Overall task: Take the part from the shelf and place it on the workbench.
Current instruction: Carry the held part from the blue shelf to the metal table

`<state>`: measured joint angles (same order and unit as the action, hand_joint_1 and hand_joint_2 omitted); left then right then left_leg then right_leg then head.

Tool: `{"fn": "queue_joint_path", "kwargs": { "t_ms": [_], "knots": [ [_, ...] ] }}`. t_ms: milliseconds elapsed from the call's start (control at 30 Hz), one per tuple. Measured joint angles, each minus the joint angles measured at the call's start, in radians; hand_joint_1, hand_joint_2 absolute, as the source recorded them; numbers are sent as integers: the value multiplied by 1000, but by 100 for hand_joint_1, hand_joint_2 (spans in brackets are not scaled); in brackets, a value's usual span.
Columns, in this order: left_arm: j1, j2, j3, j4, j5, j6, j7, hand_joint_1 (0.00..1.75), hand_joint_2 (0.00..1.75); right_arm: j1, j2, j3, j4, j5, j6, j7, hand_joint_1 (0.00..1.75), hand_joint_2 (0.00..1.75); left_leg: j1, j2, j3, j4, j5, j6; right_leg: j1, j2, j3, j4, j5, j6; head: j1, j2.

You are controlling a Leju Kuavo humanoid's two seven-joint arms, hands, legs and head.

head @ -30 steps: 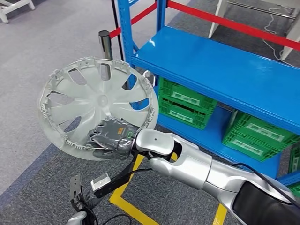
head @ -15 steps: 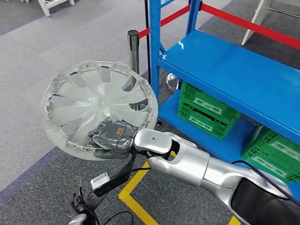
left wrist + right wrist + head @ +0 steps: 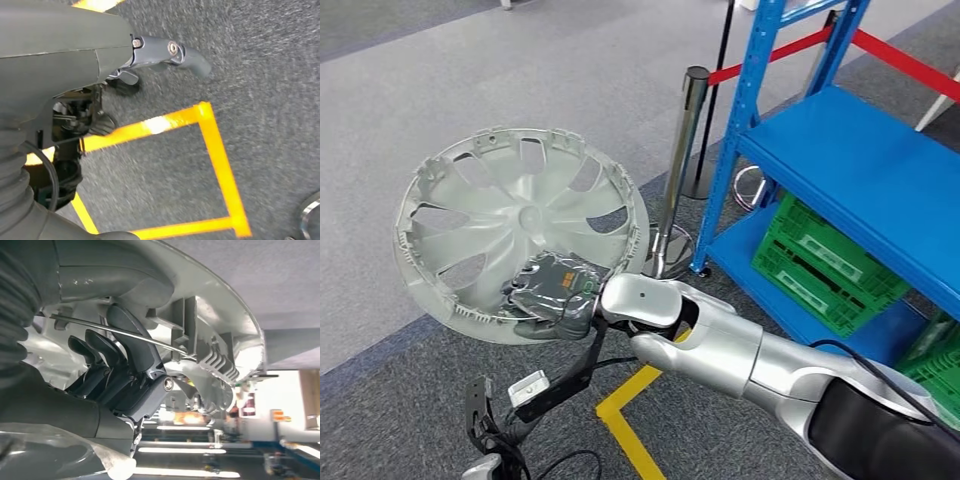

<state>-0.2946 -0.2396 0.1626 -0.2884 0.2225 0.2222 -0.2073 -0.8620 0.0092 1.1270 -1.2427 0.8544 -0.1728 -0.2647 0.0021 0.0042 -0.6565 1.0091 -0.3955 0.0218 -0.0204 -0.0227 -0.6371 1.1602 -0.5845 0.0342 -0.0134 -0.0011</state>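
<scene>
The part is a silver-grey wheel cover (image 3: 516, 215) with curved spokes, held flat and slightly tilted out over the carpet at the left of the head view. My right hand (image 3: 554, 290) grips its near rim, the palm on top and the fingers over the upper, inner face. The right wrist view shows the dark fingers (image 3: 113, 365) hooked around the ribbed rim of the wheel cover (image 3: 211, 330). My left hand (image 3: 490, 440) hangs low at the bottom left, holding nothing. Its fingers (image 3: 170, 50) stretch out over the carpet in the left wrist view.
A blue metal shelf (image 3: 863, 170) stands at the right with green crates (image 3: 826, 260) on its lower level. A chrome barrier post (image 3: 678, 170) carries a red band (image 3: 901, 55). Yellow tape (image 3: 622, 420) marks the grey carpet near me. Open floor lies to the left.
The whole picture has shifted: the camera has turned left, so the shelf and post slid to the right. My right hand keeps hold of the wheel cover in the same pose.
</scene>
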Motion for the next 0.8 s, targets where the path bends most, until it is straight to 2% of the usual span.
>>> {"fn": "queue_joint_path", "kwargs": {
  "t_ms": [33, 67, 100, 133, 167, 200, 233, 267, 300, 367, 400, 433, 500, 533, 567, 600, 633, 667, 733, 767, 800],
  "knots": [
    [0, 0, 0, 0, 11, -12, 3, 0, 175, -1, 0, 2, 2, 0, 0, -1, 175, 175, -1, -13, 0, 1, -1, 4, 2, 15, -42, 75, -26, -1, 2, 0],
    [0, 1, 0, 0, 22, -26, 6, 0, 175, -1, 0, 5, 4, 0, 1, -3, 175, 175, -2, -28, 0, 1, -1, 6, 3, 21, -81, 135, -39, -2, 2, 0],
    [1, 1, 0, 0, 32, -39, 9, 0, 175, -1, 0, 8, 5, -1, 1, -4, 175, 175, -3, -44, 1, 2, -2, 6, 4, 24, -106, 162, -34, -3, 2, 0],
    [2, 2, 1, 0, 42, -49, 11, 0, 175, -2, 1, 10, 6, -1, 2, -5, 175, 175, -4, -59, 2, 4, -3, 7, 5, 25, -109, 148, -9, -4, 2, 0],
    [2, 3, 1, 0, 48, -55, 11, 0, 175, -3, 2, 11, 6, -2, 2, -5, 175, 175, -3, -75, 2, 7, -5, 5, 4, 30, -94, 96, 32, -7, 2, 0],
    [2, 3, 2, 0, 53, -58, 11, 0, 175, -5, 2, 11, 7, -3, 2, -5, 175, 175, -2, -90, 1, 12, -8, 3, 2, 49, -68, 27, 72, -8, 3, 0],
    [1, 4, 2, 0, 57, -60, 11, 0, 175, -7, 3, 11, 7, -4, 3, -5, 175, 175, -3, -105, -2, 20, -12, -2, -3, 74, -39, -38, 100, -9, 2, 0],
    [1, 4, 3, 0, 60, -61, 12, 0, 175, -9, 3, 12, 8, -5, 3, -6, 175, 175, -1, -117, -8, 26, -14, -7, -5, 94, -18, -83, 116, -10, 2, 0],
    [1, 4, 3, 0, 62, -61, 12, 0, 175, -10, 4, 12, 9, -5, 3, -6, 175, 175, 1, -128, -13, 30, -15, -13, -6, 109, -7, -104, 118, -10, 2, 0],
    [5, 6, 4, 0, 64, -62, 13, 0, 175, -12, 9, 14, 9, -5, 4, -7, 175, 175, 7, -147, -19, 29, -12, -24, -4, 98, -1, -107, 116, -15, 4, 0],
    [7, 7, 4, 0, 65, -62, 13, 0, 175, -14, 12, 14, 9, -5, 4, -6, 175, 175, 5, -137, -22, 34, -15, -30, -4, 87, 3, -109, 117, -20, 2, 0],
    [7, 8, 4, 0, 65, -62, 13, 0, 175, -16, 16, 15, 9, -5, 4, -6, 175, 175, 3, -113, -29, 51, -25, -35, -5, 74, 8, -112, 117, -25, -1, 0],
    [5, 10, 4, 0, 64, -62, 13, 0, 175, -19, 19, 16, 11, -6, 4, -5, 175, 175, 1, -46, -70, 143, -72, -45, -3, 45, 19, -116, 114, -34, -7, 0],
    [4, 10, 4, 0, 64, -62, 13, 0, 175, -20, 19, 17, 12, -6, 4, -5, 175, 175, 3, -26, -102, 209, -100, -49, -2, 31, 22, -116, 111, -37, -9, 0],
    [5, 10, 4, 0, 64, -62, 13, 0, 175, -21, 20, 18, 13, -5, 4, -6, 175, 175, 6, -17, -131, 267, -120, -52, 0, 16, 25, -116, 109, -38, -8, 0],
    [6, 10, 4, 0, 64, -62, 13, 0, 175, -21, 20, 20, 14, -5, 5, -6, 175, 175, 8, -13, -147, 298, -124, -53, 0, 2, 27, -116, 106, -38, -8, 0],
    [7, 11, 5, 0, 64, -62, 13, 0, 175, -21, 20, 22, 15, -5, 5, -6, 175, 175, 10, -10, -144, 290, -110, -54, 0, -12, 30, -116, 103, -37, -9, 0],
    [8, 11, 5, 0, 64, -62, 13, 0, 175, -21, 20, 24, 15, -5, 5, -7, 175, 175, 10, -4, -120, 245, -80, -53, 1, -26, 34, -116, 100, -36, -9, 0],
    [7, 12, 5, 0, 64, -63, 13, 0, 175, -23, 22, 25, 15, -5, 5, -6, 175, 175, 4, 37, -49, 108, -22, -48, 4, -48, 42, -116, 92, -30, -9, 0],
    [6, 12, 5, 0, 64, -63, 13, 0, 175, -24, 22, 25, 15, -5, 5, -6, 175, 175, -2, 55, -25, 60, -9, -42, 6, -57, 45, -117, 88, -26, -8, 0],
    [5, 11, 5, 0, 64, -63, 13, 0, 175, -25, 22, 26, 16, -5, 5, -6, 175, 175, -7, 67, -14, 34, -7, -36, 9, -66, 47, -118, 85, -21, -8, 0]
  ]
}}
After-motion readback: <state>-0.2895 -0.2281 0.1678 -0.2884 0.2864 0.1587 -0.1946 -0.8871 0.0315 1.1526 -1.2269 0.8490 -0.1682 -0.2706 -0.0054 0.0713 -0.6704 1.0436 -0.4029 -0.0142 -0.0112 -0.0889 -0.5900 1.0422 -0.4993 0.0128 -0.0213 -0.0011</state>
